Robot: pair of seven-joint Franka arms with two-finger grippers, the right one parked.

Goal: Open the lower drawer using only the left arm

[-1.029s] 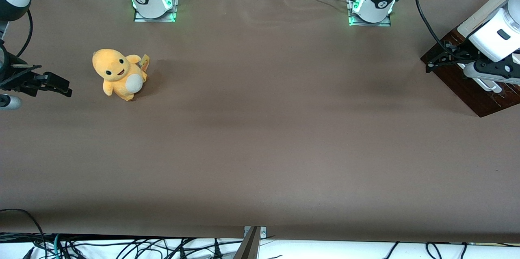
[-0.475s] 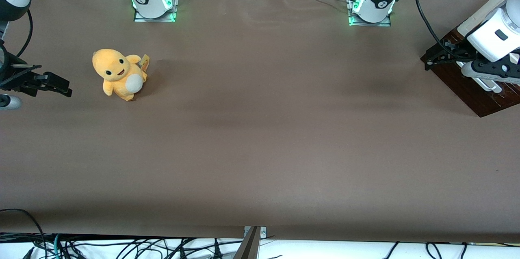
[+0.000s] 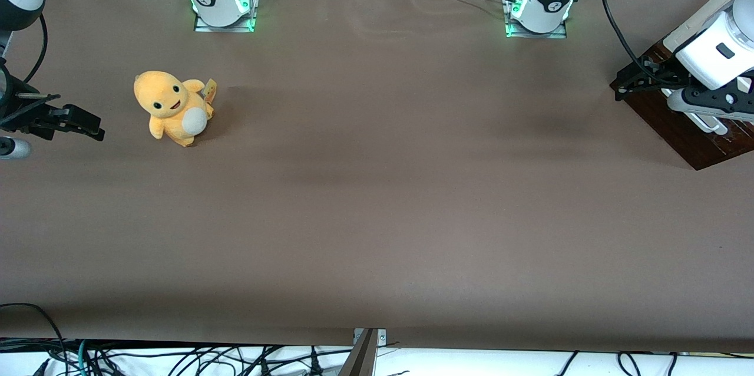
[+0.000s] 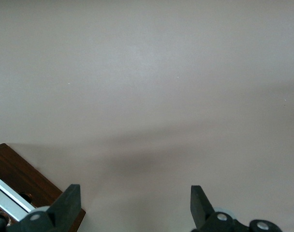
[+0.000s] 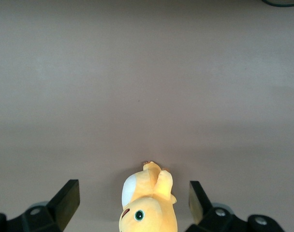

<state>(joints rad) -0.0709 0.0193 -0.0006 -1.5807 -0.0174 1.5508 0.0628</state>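
A: Where are the fingers [image 4: 72,200]?
B: Spread wide and holding nothing. The gripper [image 4: 132,205] hangs over the tabletop [image 3: 377,187], just beside the lower drawer [image 3: 689,134] at the working arm's end.
A: What next?
B: Probably centre both fingers around the white handle [image 4: 9,203], then pull straight.

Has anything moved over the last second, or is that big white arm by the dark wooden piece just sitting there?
The large glossy white arm has barely moved, above the dark-brown wooden drawer unit. Its black pincer is open, one finger beside the long white bar handle, holding nothing. The orange plush toy and the brown table stayed as they were.
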